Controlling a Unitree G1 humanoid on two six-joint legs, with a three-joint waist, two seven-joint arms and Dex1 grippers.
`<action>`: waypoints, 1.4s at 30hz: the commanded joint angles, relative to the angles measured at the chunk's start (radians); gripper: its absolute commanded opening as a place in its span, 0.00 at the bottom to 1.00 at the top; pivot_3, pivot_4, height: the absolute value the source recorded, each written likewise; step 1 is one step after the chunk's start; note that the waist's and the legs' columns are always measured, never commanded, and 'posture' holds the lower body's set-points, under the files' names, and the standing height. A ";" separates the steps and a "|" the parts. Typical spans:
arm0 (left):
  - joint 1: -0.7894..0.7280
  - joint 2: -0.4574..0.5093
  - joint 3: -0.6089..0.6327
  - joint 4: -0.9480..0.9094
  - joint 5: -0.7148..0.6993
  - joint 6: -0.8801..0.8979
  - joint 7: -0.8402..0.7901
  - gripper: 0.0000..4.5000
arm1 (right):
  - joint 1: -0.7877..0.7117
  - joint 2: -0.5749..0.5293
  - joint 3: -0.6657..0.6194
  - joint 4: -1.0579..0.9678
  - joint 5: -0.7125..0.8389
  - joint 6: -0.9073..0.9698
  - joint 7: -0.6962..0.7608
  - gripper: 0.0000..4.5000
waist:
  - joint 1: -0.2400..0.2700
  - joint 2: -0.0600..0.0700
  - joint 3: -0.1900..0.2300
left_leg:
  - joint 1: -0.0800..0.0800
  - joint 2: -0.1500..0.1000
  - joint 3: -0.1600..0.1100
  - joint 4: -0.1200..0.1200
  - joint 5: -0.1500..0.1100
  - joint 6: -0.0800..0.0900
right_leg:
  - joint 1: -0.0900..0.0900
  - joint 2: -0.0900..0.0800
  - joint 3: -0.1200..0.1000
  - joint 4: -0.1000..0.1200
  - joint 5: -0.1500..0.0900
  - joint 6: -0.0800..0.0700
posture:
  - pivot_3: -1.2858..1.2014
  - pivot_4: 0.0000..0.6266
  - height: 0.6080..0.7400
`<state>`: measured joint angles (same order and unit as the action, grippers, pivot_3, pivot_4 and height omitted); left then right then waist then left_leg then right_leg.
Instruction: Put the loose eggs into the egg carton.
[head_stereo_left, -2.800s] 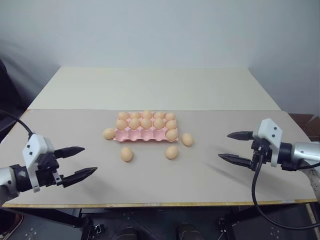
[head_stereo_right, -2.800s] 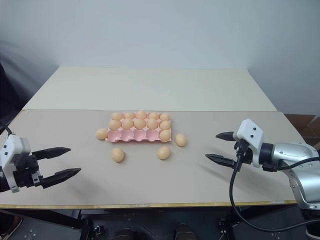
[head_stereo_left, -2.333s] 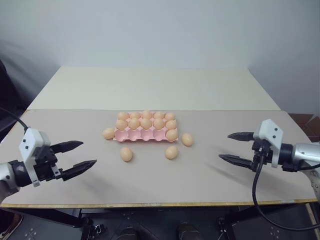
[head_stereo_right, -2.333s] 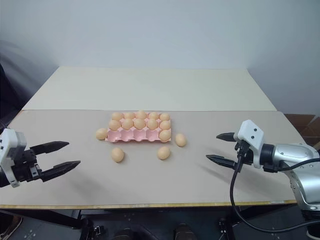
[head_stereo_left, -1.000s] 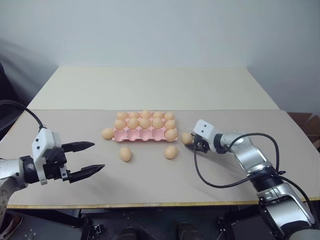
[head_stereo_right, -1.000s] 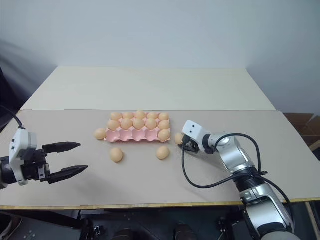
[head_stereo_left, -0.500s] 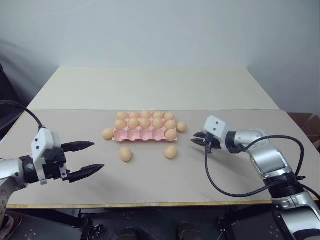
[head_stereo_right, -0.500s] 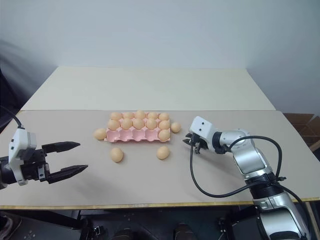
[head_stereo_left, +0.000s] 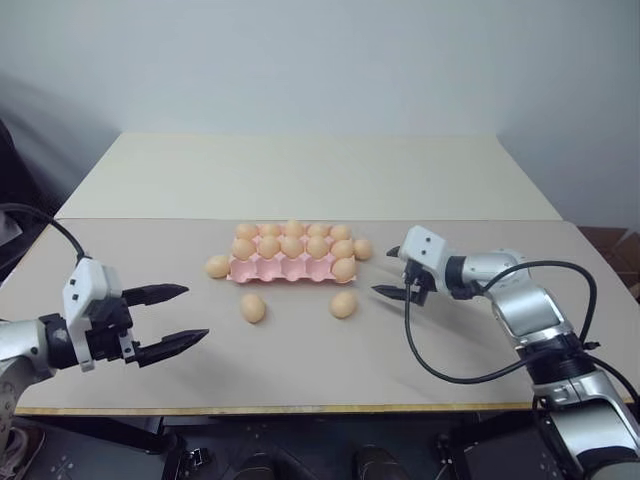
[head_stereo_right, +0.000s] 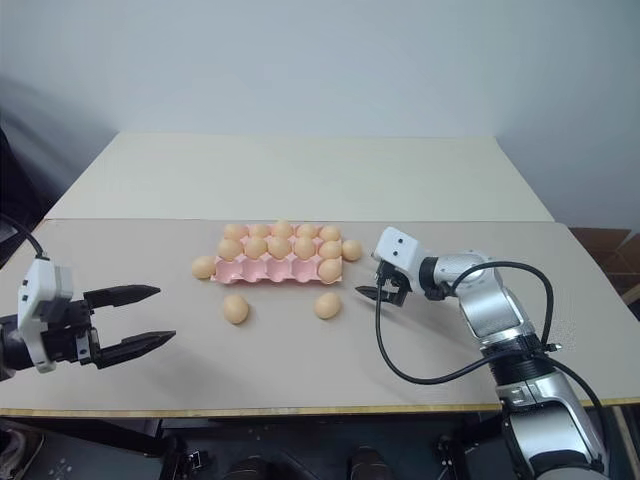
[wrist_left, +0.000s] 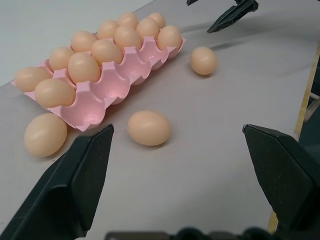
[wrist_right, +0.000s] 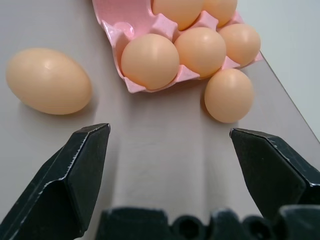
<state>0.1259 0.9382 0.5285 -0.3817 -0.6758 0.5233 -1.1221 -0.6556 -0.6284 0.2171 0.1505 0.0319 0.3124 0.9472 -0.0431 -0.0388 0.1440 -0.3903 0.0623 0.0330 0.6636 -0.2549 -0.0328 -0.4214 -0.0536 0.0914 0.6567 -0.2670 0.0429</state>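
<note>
Eggs lie loose on the table (head_stereo_left: 480, 360) around the carton (head_stereo_left: 290, 268): one (head_stereo_left: 217, 267) against its left end, one (head_stereo_left: 363, 249) touching its right end, and two in front, a left one (head_stereo_left: 253, 308) and a right one (head_stereo_left: 343, 304), both a little apart from the tray. The carton sits mid-table with its long side running left to right; its back two rows hold eggs, and the front row holds one at its right end. The left end egg and the front left egg lie on their sides, the first with its long axis roughly parallel to the carton's length in the left wrist view, the second across it.

The right gripper (head_stereo_left: 392, 272) reaches in from the right, arm bent, pointing left and slightly down toward the carton's right end, fingers spread and empty, just clear of the right end egg. The left gripper (head_stereo_left: 170, 315) hovers over the table's near left edge, pointing right, fingers wide apart, holding nothing.
</note>
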 joint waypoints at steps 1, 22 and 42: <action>0.000 -0.001 0.030 -0.031 -0.014 -0.013 0.006 1.00 | -0.042 0.004 -0.012 0.028 -0.017 -0.060 -0.011 0.99 | -0.001 0.000 0.000 | 0.000 0.000 0.000 0.000 0.000 0.000 | 0.000 0.000 0.000 0.000 0.000 0.000 | 0.52 0.24 1.00; 0.018 0.007 0.052 -0.045 -0.018 -0.007 0.000 1.00 | -0.238 0.125 0.072 0.525 -0.161 -0.387 -0.001 0.99 | -0.008 0.000 0.000 | 0.000 0.000 0.000 0.000 0.000 0.000 | 0.000 0.000 0.000 0.000 0.000 0.000 | 0.52 0.24 1.00; 0.043 0.003 0.073 -0.055 -0.021 -0.006 0.009 1.00 | -0.227 0.099 -0.002 0.420 -0.115 -0.377 0.035 0.32 | -0.026 0.001 0.001 | 0.000 0.000 0.000 0.000 0.000 0.000 | 0.000 0.000 0.000 0.000 0.000 0.000 | 0.52 0.24 1.00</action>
<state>0.1757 0.9375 0.5735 -0.4203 -0.6769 0.5251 -1.1111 -0.8747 -0.5136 0.2582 0.6664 -0.1298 -0.0925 0.9748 -0.0686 -0.0379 0.1445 -0.3902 0.0627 0.0330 0.6635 -0.2548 -0.0330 -0.4215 -0.0537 0.0916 0.6571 -0.2669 0.0427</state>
